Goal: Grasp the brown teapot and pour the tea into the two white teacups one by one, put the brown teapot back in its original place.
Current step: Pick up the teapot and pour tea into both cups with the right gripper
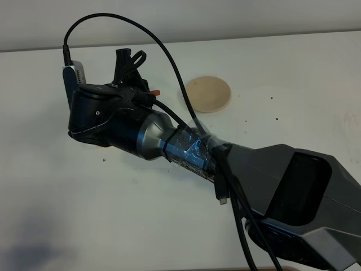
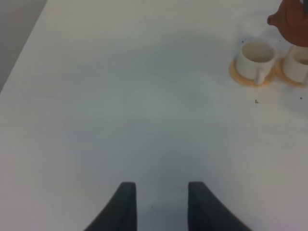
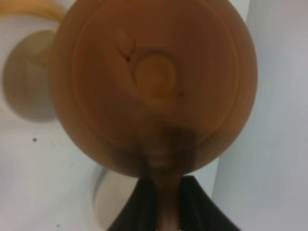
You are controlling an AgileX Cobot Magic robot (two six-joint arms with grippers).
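Two arms work one white table point(image 1: 67, 214). Right arm point(image 1: 186, 147) reaches across the middle, hiding most of the work area from above. Cream coaster point(image 1: 207, 94) lies bare, judged reserved for the return. Brown teapot point(image 3: 154, 82), round terracotta with knobbed lid, hangs over the two white teacups point(image 2: 255, 57) for pouring; right gripper point(image 3: 163, 192) is clamped on its handle. Left gripper point(image 2: 161, 207) waits well apart, jaws spread, holding nothing.

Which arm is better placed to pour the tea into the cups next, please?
The right arm: its jaws are shut on the brown teapot over the two white teacups; the left jaws stand open, empty.
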